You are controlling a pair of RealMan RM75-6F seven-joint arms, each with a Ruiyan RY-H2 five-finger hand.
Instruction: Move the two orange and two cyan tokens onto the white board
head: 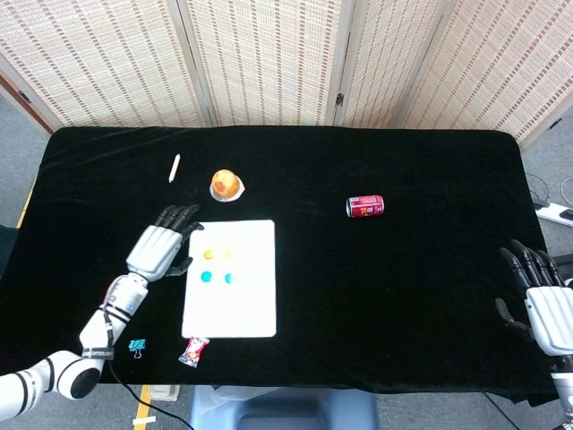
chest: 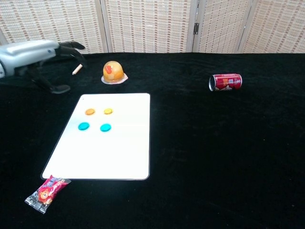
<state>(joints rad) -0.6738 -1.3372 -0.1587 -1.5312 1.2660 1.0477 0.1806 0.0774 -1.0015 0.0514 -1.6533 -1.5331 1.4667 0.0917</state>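
Observation:
The white board [head: 233, 305] [chest: 109, 152] lies on the black table. Two orange tokens [head: 209, 255] [head: 227, 254] sit side by side on its far part, showing in the chest view as orange tokens [chest: 90, 111] [chest: 108, 111]. Just nearer lie two cyan tokens [head: 207, 277] [head: 227, 278], seen from the chest as cyan tokens [chest: 84, 126] [chest: 105, 127]. My left hand [head: 161, 246] [chest: 40, 55] hovers open to the left of the board, holding nothing. My right hand [head: 544, 300] stays open at the table's right edge.
An orange jelly cup [head: 226, 184] [chest: 113, 72] stands just beyond the board. A red can [head: 364, 206] [chest: 225, 81] lies on its side at centre right. A wooden stick [head: 175, 167], a snack packet [head: 193, 350] [chest: 45, 192] and a small blue clip [head: 136, 346] lie around the board.

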